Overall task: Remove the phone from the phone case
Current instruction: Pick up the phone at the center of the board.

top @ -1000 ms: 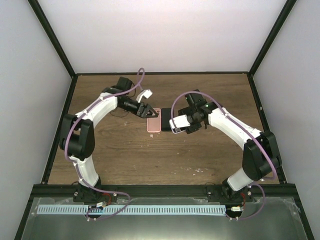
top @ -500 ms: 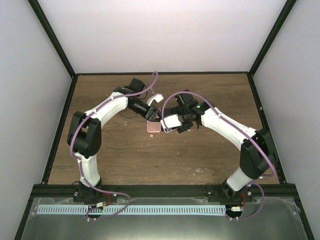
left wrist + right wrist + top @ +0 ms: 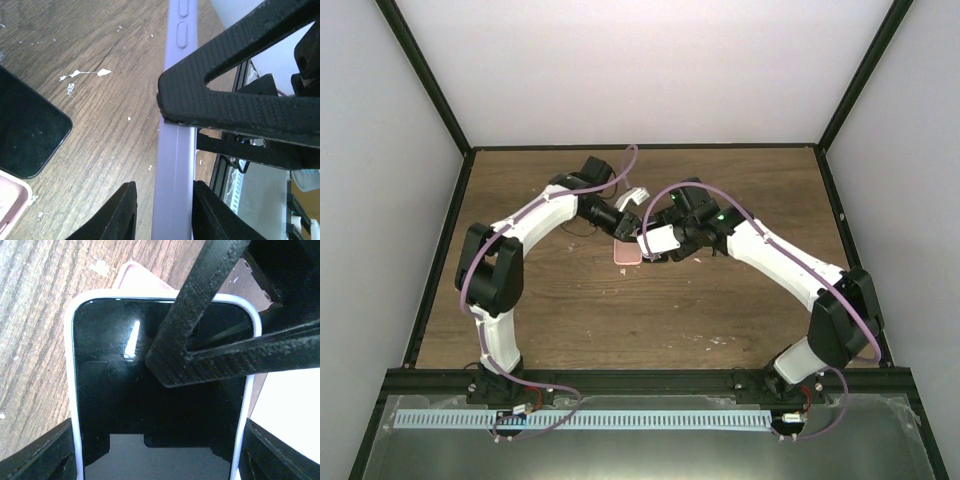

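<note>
item: phone (image 3: 110, 405), black screen, seated in a pale lilac phone case (image 3: 69, 390). location: held between the two arms over the middle of the worktop (image 3: 100, 90), apparently lifted off it.

right claw (image 3: 157, 452): gripping the phone case across its width, one finger on each long side.

left claw (image 3: 167, 212): standing narrow, straddling the thickness of the cased phone edge-on. one finger is touching the case and a thin gap is showing at the other. whether it is clamped yet, cannot tell.

also lying on the worktop: a second dark phone (image 3: 27, 130) and a pink case (image 3: 9, 202), near each other and not part of this grip.

step in hand, as judged: getting a second hold so phone and case can be parted.

handling notes, as judged:
- the left fingers are covering screen and back together, so squeezing there is likely pinning the phone in. shifting to the case lip alone is looking better.
- peel from a corner, where the lip flexes most.
- the side grip is pressing the walls inward, so easing it may free the phone.
- hold low over the worktop, since the glass may slip out suddenly.
</note>
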### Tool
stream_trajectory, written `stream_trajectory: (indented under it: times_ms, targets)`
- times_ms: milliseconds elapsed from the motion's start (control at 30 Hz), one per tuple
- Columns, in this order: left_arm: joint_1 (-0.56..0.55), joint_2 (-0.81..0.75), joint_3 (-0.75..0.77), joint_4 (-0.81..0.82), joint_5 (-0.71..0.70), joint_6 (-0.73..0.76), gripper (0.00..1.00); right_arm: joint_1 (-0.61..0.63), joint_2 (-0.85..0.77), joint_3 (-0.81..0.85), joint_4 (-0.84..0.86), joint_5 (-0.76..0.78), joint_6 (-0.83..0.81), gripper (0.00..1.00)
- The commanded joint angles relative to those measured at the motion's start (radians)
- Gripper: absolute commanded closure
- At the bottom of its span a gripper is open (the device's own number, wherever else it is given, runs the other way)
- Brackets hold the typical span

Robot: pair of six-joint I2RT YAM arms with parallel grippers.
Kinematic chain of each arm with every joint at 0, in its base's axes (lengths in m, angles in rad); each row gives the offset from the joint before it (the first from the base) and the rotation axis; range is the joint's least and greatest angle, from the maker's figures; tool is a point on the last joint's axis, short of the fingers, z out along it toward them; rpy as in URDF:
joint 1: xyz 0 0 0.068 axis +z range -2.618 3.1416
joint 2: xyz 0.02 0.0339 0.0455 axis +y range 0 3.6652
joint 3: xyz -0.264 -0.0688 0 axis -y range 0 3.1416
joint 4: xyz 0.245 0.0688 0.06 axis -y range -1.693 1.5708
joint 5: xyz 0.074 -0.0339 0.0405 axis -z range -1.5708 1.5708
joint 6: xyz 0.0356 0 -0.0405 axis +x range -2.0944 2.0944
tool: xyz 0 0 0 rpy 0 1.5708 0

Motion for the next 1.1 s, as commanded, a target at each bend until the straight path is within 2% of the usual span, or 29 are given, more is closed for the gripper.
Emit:
stream_trajectory:
  times_ms: [0, 100, 233, 333, 500, 567, 667, 833, 933, 1067]
  targets:
    - [-0.003, 0.023, 0.013, 0.003, 0.005, 0.006, 0.72, 0.025, -0.038, 0.016, 0.105, 0.013, 0.001, 0.56]
    - [-0.003, 0.006, -0.003, 0.013, 0.009, 0.003, 0.85, 0.026, -0.044, 0.007, 0.122, 0.022, -0.007, 0.56]
    - [0.007, -0.034, -0.042, 0.061, 0.022, -0.036, 1.0, 0.025, -0.052, -0.008, 0.157, 0.04, 0.004, 0.46]
    - [0.04, -0.074, -0.075, 0.129, 0.045, -0.089, 1.0, 0.026, -0.048, -0.002, 0.165, 0.06, 0.053, 0.39]
    - [0.116, -0.143, -0.126, 0.258, 0.085, -0.171, 1.0, 0.02, -0.051, 0.01, 0.164, 0.055, 0.165, 0.05]
    - [0.143, -0.168, -0.135, 0.297, 0.091, -0.189, 1.0, 0.013, -0.053, 0.025, 0.165, 0.037, 0.221, 0.0]
    - [0.18, -0.205, -0.142, 0.355, 0.097, -0.216, 1.0, -0.01, -0.044, 0.076, 0.151, -0.007, 0.327, 0.0]
    - [0.248, -0.277, -0.217, 0.611, 0.148, -0.374, 1.0, -0.091, -0.008, 0.232, 0.108, -0.202, 0.601, 0.0]
    - [0.285, -0.313, -0.273, 0.822, 0.152, -0.529, 1.0, -0.162, 0.038, 0.355, 0.072, -0.392, 0.8, 0.0]
    - [0.295, -0.346, -0.305, 0.998, 0.158, -0.641, 1.0, -0.246, 0.099, 0.486, 0.063, -0.681, 1.067, 0.0]
